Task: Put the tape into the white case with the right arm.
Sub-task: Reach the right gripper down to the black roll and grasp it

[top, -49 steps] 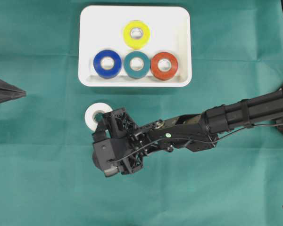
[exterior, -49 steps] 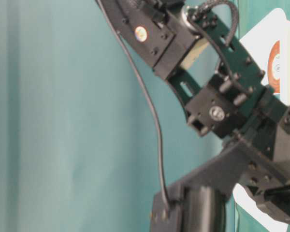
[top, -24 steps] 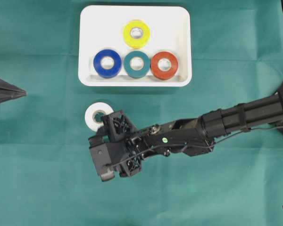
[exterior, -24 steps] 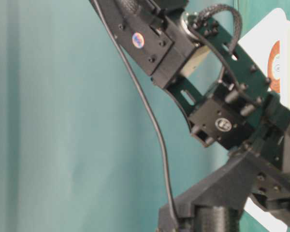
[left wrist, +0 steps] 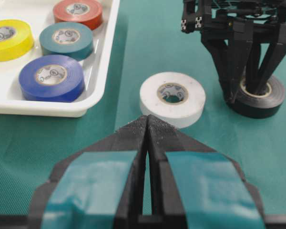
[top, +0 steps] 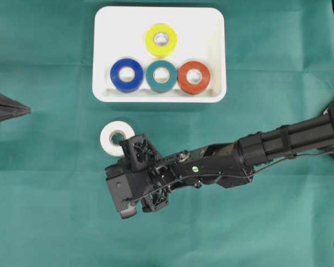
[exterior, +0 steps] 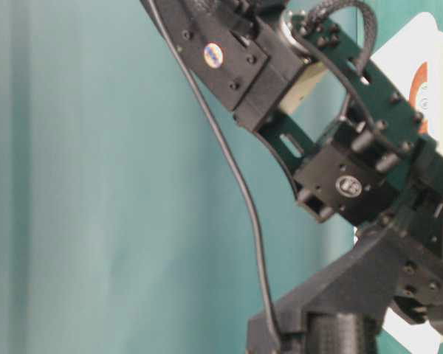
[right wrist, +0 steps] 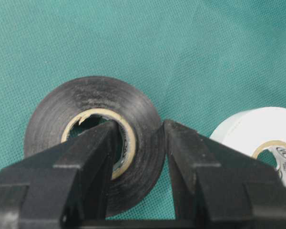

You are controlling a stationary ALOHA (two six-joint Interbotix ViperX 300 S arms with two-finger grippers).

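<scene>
The black tape roll point(right wrist: 93, 138) lies flat on the green cloth of the tabletop point(top: 55, 211), outside the white case point(top: 214, 33), and the right claw point(right wrist: 138, 143) is clenched on its wall: one finger point(right wrist: 93, 157) goes down into the cardboard core and the other point(right wrist: 186, 157) presses the outer face on the side toward the white tape roll point(right wrist: 257, 133). In the left wrist view the same roll point(left wrist: 264, 98) sits under the black fingers of the right claw point(left wrist: 245, 71), just beside the white tape roll point(left wrist: 172, 98) but apart from it. From overhead the black roll is hidden under the claw's housing, so whether it has left the cloth cannot be told, though it seems to rest on it.

The right arm point(top: 267, 146) reaches in from the right edge across the cloth, its wrist ending just below and right of the white tape roll point(top: 117, 137). The white case lies well above, holding four rolls lying flat: a yellow roll point(top: 161, 40) toward the far side, and a row of a blue roll point(top: 127, 75), a teal roll point(top: 161, 75) and a red roll point(top: 193, 77) along the near rim.

The left claw point(left wrist: 148, 126) is clamped shut on nothing, its teal-patched fingers point(left wrist: 93, 183) meeting tip to tip, and it points at the white roll from the left edge of the tabletop point(top: 5, 108)
</scene>
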